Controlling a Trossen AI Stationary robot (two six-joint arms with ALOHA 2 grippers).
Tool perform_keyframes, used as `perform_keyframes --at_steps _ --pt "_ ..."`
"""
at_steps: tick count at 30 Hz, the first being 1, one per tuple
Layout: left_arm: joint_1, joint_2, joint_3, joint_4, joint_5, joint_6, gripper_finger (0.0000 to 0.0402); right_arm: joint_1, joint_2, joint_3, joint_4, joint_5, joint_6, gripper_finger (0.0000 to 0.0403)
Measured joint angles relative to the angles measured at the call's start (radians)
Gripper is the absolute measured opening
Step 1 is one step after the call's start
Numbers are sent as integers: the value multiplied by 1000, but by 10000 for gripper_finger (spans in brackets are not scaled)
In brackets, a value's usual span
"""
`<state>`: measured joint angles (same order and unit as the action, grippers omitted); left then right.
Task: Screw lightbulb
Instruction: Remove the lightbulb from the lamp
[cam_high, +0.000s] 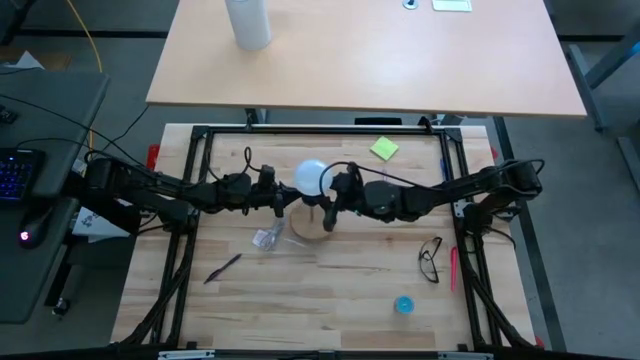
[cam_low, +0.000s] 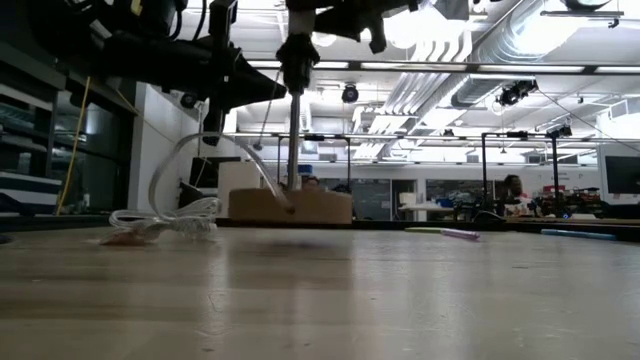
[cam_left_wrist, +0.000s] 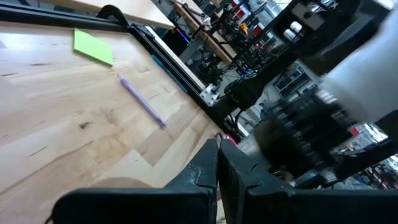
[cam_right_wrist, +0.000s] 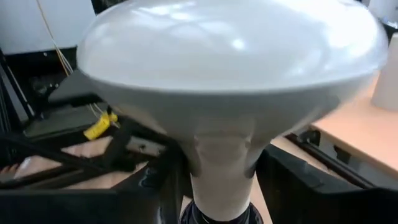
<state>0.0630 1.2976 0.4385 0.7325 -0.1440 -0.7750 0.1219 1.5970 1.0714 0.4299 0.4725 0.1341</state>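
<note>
right end effector (cam_high: 333, 190) at mid-desk, its two dark fingers (cam_right_wrist: 155, 180) standing on either side of the pale neck of the lightbulb (cam_right_wrist: 230, 68), part-way open; whether the pads already press on the neck cannot be told. the lightbulb (cam_high: 310, 177) stands upright, globe up, its screw base pointing down into the black socket post (cam_low: 294, 120) that rises from the round wooden base (cam_low: 290, 205); how far the thread has entered is hidden. left end effector (cam_high: 279, 200) just beside the bulb on the opposite side, fingers (cam_left_wrist: 208, 171) pressed fully together; it appears to steady the post, though contact cannot be confirmed.

judged step: gripping the neck and turning the bulb into the socket. to do it well, the grip should sit on the neck rather than the globe, firm enough not to slip yet gentle; the bulb's axis should stay in line with the post so the thread does not cross; the base should be kept from turning with the bulb.

also on the desk (cam_high: 330, 300): a clear cable (cam_low: 200, 175) trailing from the base, a yellow note (cam_high: 384, 149), a pen (cam_high: 224, 267), glasses (cam_high: 430, 259).
</note>
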Motion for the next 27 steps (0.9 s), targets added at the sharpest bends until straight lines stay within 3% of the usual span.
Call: perform_keyframes --at_steps 10,18,27 --pt "49 -65 0 -6 4 45 0 0 -3 1 -119 -7 67 179" --pt "116 -162 0 -62 8 80 0 0 -19 3 -167 -49 157 210" --pt "175 -278 0 -202 8 121 0 2 -134 2 -456 -72 149 224"
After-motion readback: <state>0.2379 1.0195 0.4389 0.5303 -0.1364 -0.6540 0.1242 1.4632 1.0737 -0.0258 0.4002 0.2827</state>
